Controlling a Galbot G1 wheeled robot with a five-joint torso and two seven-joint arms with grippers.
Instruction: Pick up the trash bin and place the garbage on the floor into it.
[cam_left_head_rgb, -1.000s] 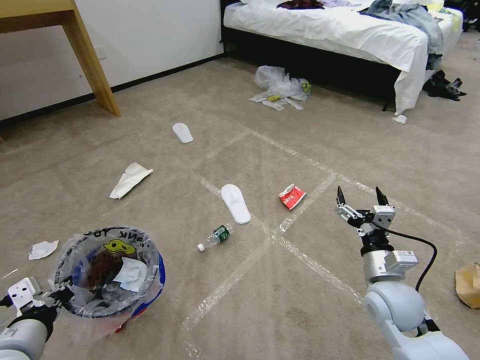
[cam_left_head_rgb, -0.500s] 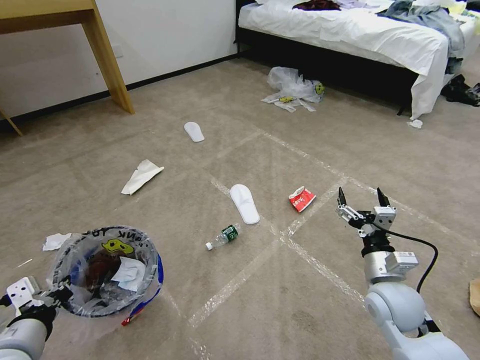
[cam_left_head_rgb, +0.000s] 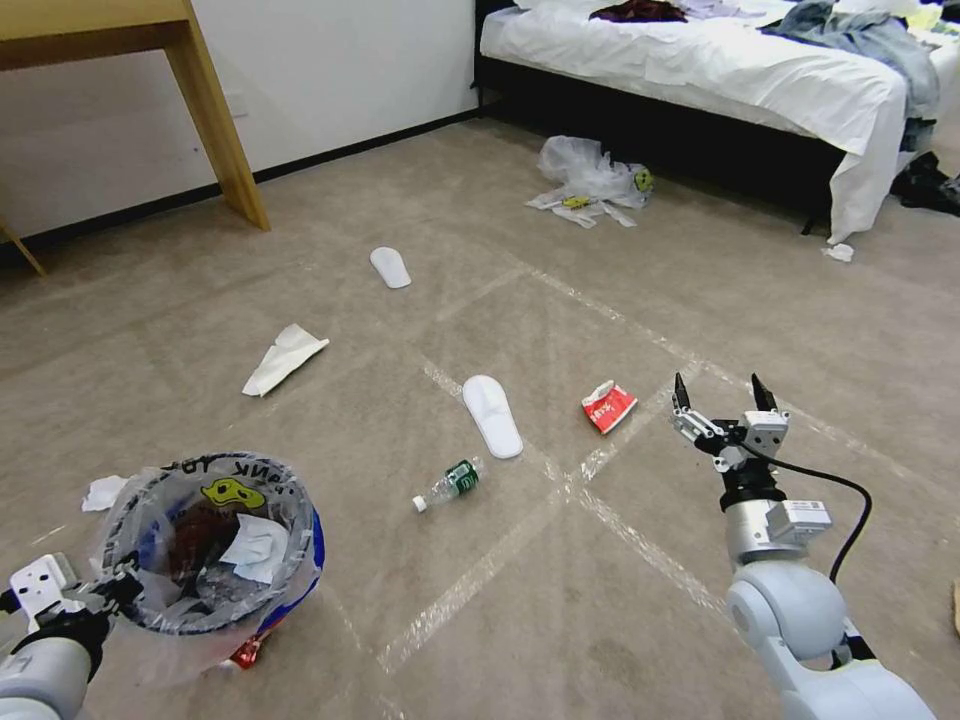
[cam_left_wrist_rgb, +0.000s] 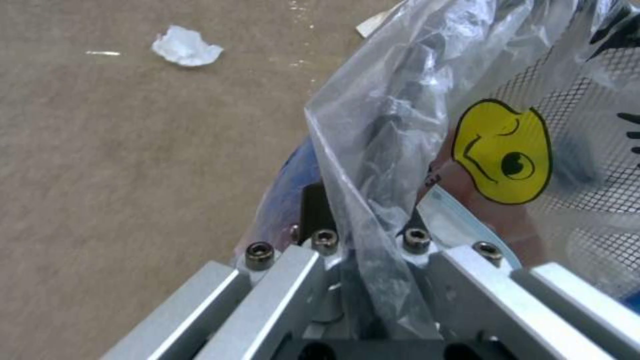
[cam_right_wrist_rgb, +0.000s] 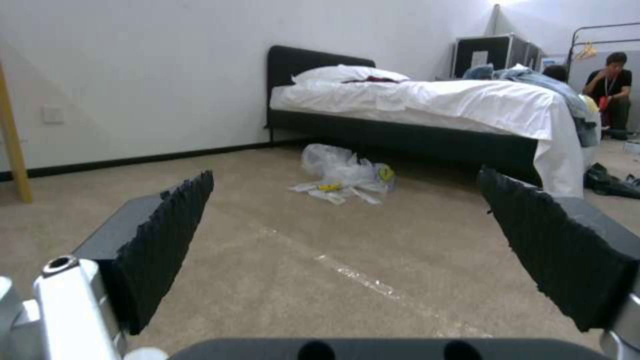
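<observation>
The trash bin (cam_left_head_rgb: 215, 545), a red and blue bucket lined with a clear printed bag, hangs at the lower left with white paper and dark litter inside. My left gripper (cam_left_head_rgb: 108, 592) is shut on its rim and bag (cam_left_wrist_rgb: 373, 200). My right gripper (cam_left_head_rgb: 722, 395) is open and holds nothing, above the floor (cam_left_head_rgb: 560, 620) right of a crushed red paper carton. Garbage on the carpet: a white slipper (cam_left_head_rgb: 492, 415), a small plastic bottle (cam_left_head_rgb: 450, 483), a second slipper (cam_left_head_rgb: 390, 267), flat white paper (cam_left_head_rgb: 285, 358), crumpled paper (cam_left_head_rgb: 103, 492) (cam_left_wrist_rgb: 185, 46) and clear plastic bags (cam_left_head_rgb: 590, 180) (cam_right_wrist_rgb: 343, 172).
A bed (cam_left_head_rgb: 720, 70) with white sheets stands at the back right, a small white scrap (cam_left_head_rgb: 838, 252) by its corner. A wooden table leg (cam_left_head_rgb: 220, 130) stands at the back left near the wall. Tape lines (cam_left_head_rgb: 480, 575) cross the carpet.
The whole head view has shifted: everything on the floor sits a little further right and lower, so the camera moved. Both arms keep their pose and the bin stays in the left gripper.
</observation>
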